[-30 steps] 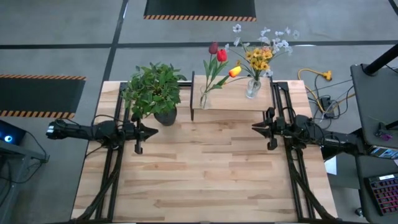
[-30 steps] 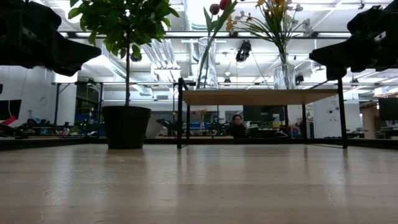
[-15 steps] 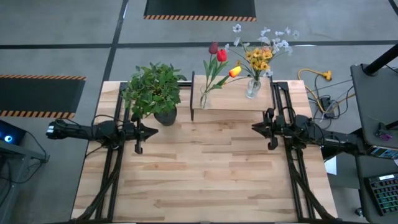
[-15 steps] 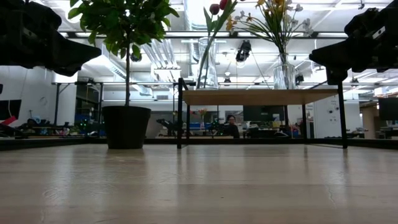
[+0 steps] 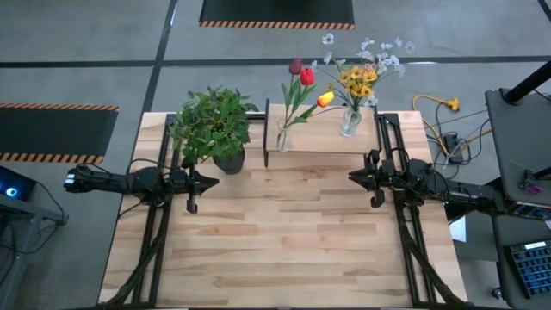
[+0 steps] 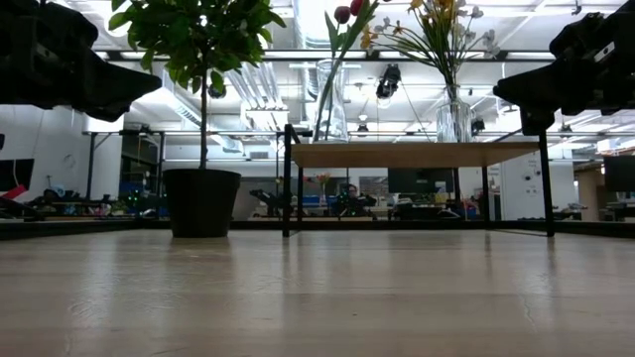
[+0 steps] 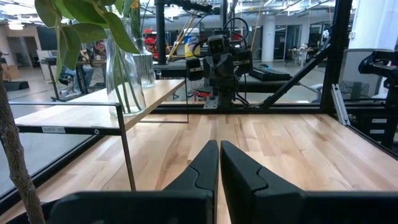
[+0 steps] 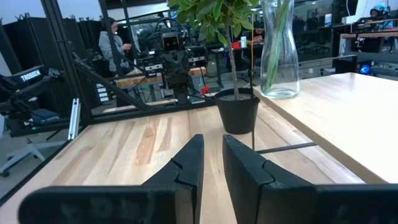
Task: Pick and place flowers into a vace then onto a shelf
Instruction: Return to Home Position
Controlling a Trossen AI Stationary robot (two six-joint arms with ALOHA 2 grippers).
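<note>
Both glass vases up on the shelf (image 5: 320, 138) already, tulips (image 5: 303, 79) in one, yellow and pale flowers (image 5: 360, 77) in the other. Left tool (image 5: 207, 182) pinched shut, empty; right tool (image 5: 354, 176) barely cracked open, also empty. Probably slippery, breakable and top-heavy, so best grabbed low on the glass, never by those floppy stems.

"TROSSEN" was printed in white on a dark arm housing (image 8: 32, 76), left edge of right wrist frame.
</note>
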